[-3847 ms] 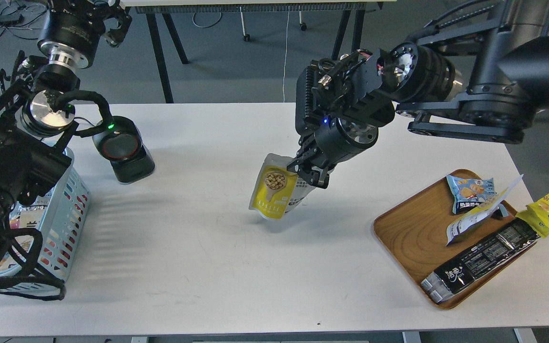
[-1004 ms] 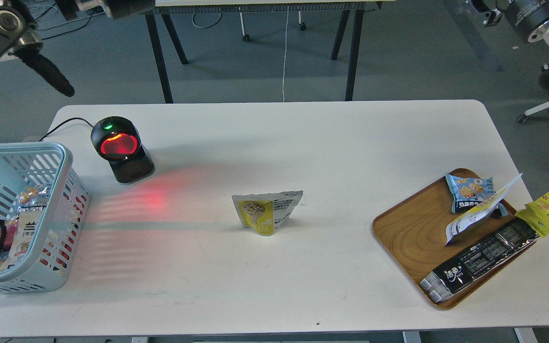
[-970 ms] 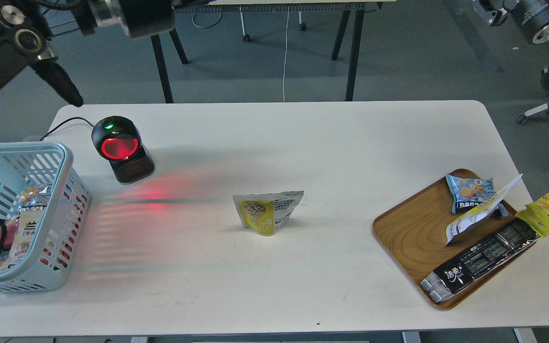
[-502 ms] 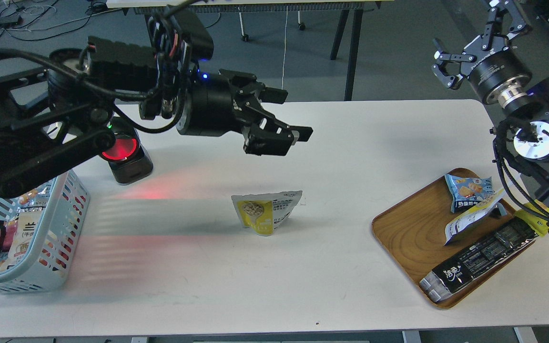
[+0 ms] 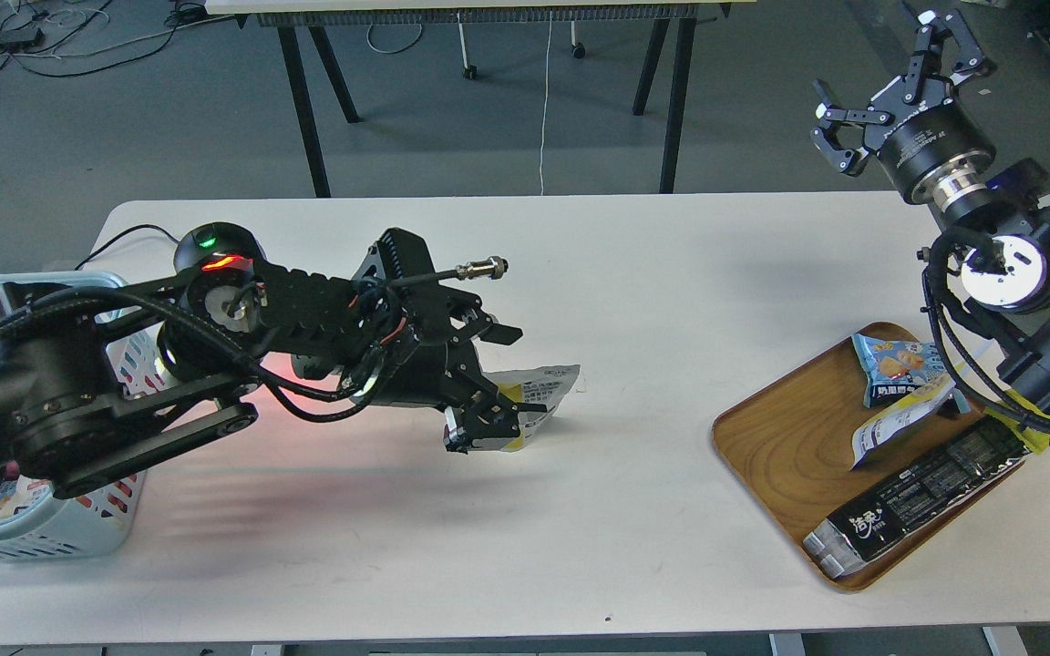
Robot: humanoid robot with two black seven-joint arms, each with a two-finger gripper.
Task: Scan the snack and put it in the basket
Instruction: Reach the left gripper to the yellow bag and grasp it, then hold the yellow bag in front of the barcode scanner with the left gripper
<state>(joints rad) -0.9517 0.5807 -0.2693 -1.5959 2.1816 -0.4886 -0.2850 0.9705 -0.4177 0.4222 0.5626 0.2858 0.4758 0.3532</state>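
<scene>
The snack [image 5: 545, 384], a yellow-and-white pouch, stands on the white table near its middle. My left arm reaches in from the left and covers the pouch's left half. My left gripper [image 5: 499, 387] is at the pouch with its jaws apart. One finger is above and behind the pouch, the other [image 5: 479, 428] low in front of it. The pouch rests on the table. My right gripper [image 5: 890, 87] is open and empty, raised beyond the table's far right corner. The light blue basket [image 5: 78, 538] stands at the left edge, mostly hidden by my left arm.
A black barcode scanner [image 5: 215, 244] with a green light stands at the back left, throwing red light on the table. A brown wooden tray [image 5: 780, 446] at the right holds a blue chip bag [image 5: 894, 364], a white-and-yellow pouch [image 5: 899, 424] and a long black packet [image 5: 917, 497].
My left arm has swung down from above the table to the pouch and now straddles its left side. The right arm has moved far away and its gripper has opened. The pouch, earlier held up in the right gripper, has been set down on the table.
</scene>
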